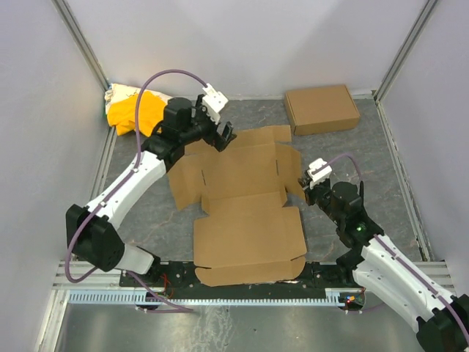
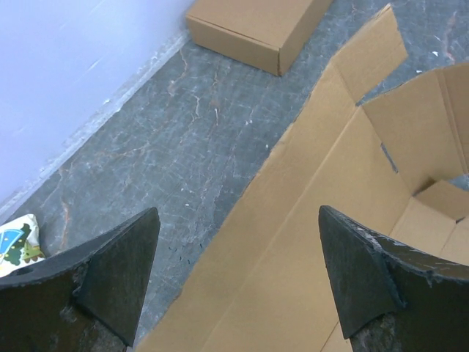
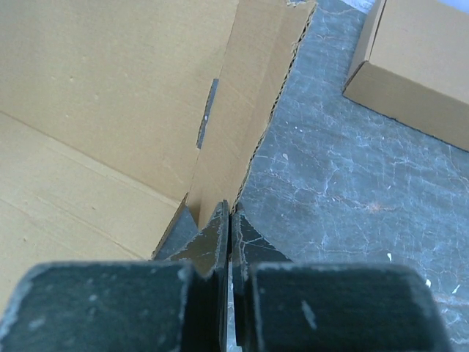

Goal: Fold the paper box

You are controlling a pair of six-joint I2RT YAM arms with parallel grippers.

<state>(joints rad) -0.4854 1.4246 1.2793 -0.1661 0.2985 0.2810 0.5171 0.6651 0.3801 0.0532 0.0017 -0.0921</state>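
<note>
The paper box (image 1: 242, 198) lies opened out on the dark table, a brown die-cut sheet with flaps and creases. My left gripper (image 1: 223, 136) is open and empty above the sheet's far edge. In the left wrist view its fingers (image 2: 117, 271) straddle that cardboard edge (image 2: 315, 220). My right gripper (image 1: 306, 182) is shut at the sheet's right side. In the right wrist view its closed fingertips (image 3: 220, 227) meet the bottom corner of a raised side flap (image 3: 234, 132). The flap's edge is pinched between them.
A ready-made brown box (image 1: 321, 108) sits at the far right, also seen in the left wrist view (image 2: 256, 29) and the right wrist view (image 3: 418, 66). A yellow-and-white cloth heap (image 1: 132, 110) lies in the far left corner. White walls enclose the table.
</note>
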